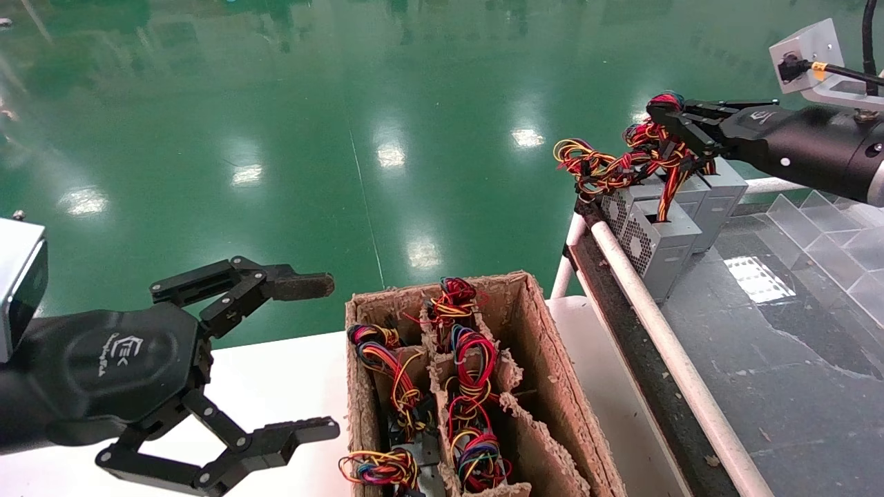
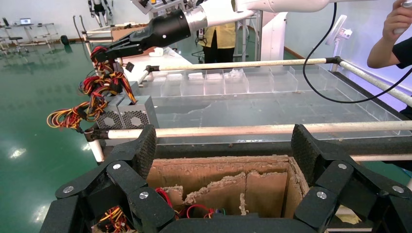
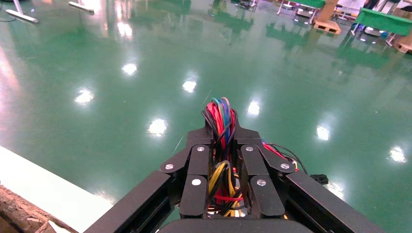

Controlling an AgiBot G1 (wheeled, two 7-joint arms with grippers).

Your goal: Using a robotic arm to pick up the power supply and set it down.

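Overhead, right claw (image 1: 664, 114) pinching wires of the power supply (image 1: 656, 238) just below

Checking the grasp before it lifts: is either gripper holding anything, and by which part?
The right gripper is shut on the power supply's wire bundle, not its metal box. The left gripper is open, empty.

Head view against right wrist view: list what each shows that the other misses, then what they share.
Of the two, only the head view shows the open left gripper hovering beside the cardboard box, which is full of wire bundles, and the grey power supply standing by the white rail.

Only the right wrist view shows, close up, the wires pinched between the fingers.

Both show the right gripper shut on the wire bundle over the green floor.
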